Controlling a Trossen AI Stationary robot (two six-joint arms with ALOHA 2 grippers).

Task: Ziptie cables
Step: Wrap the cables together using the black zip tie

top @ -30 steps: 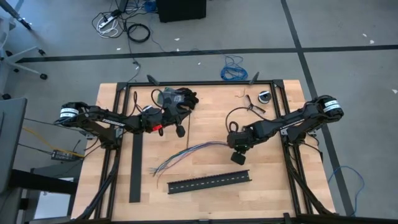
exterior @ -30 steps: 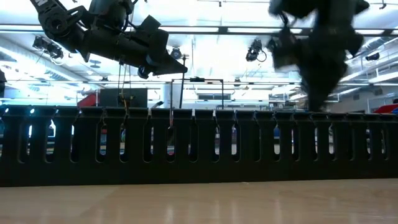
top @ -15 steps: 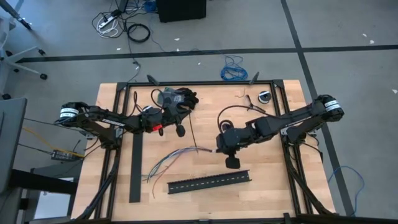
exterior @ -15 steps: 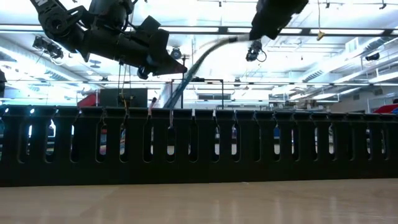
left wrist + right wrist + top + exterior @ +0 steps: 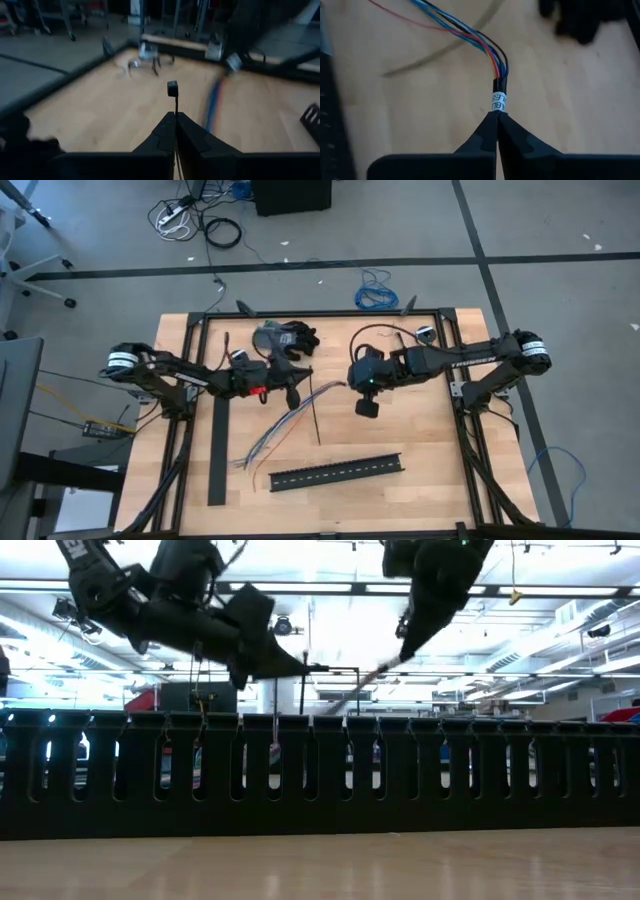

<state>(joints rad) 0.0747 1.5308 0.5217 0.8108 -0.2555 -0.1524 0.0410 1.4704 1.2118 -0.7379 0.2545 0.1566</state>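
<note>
Multicoloured cables (image 5: 485,50) are pinched at the banded end by your right claw (image 5: 497,116) mid-surface (image 5: 420,440) (splayed ends trail off); left claw (image 5: 175,116) is clenched on a thin zip tie (image 5: 173,90).

A black slotted channel (image 5: 335,470) is seen lying near the front of the wooden bench (image 5: 420,450). A flat black strip (image 5: 218,450) is laid along its left side. A coiled blue cable (image 5: 376,290) is spotted on the floor behind.

slotted channel (image 5: 320,775) cut off both sides, cables (image 5: 214,102) motion-blurred
</note>
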